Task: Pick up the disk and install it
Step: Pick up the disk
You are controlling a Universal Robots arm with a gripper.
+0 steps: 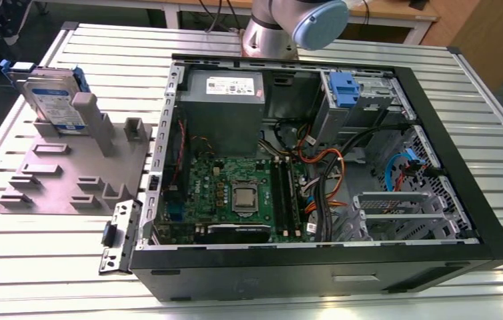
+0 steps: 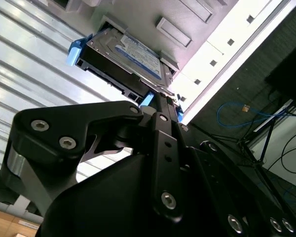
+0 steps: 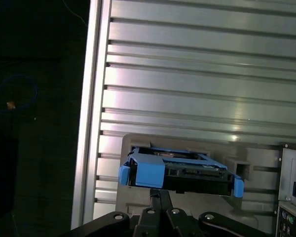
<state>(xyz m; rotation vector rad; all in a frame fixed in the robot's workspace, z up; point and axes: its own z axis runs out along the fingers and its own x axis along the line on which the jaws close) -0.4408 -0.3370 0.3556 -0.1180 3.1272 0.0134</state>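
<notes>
Exterior view: one disk (image 1: 53, 100) on grey rack (image 1: 65, 170).

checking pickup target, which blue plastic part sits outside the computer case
The disk, standing on edge in the grey fixture, blue rails framing a labelled drive. The blue latch sits inside the case.

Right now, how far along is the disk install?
Done: nothing yet. The disk stands upright in the grey holder on the exterior view's left, outside the open computer case. In hand: nothing; the hand looks shut and empty, pointed toward the disk. Left: pickup and install.
</notes>
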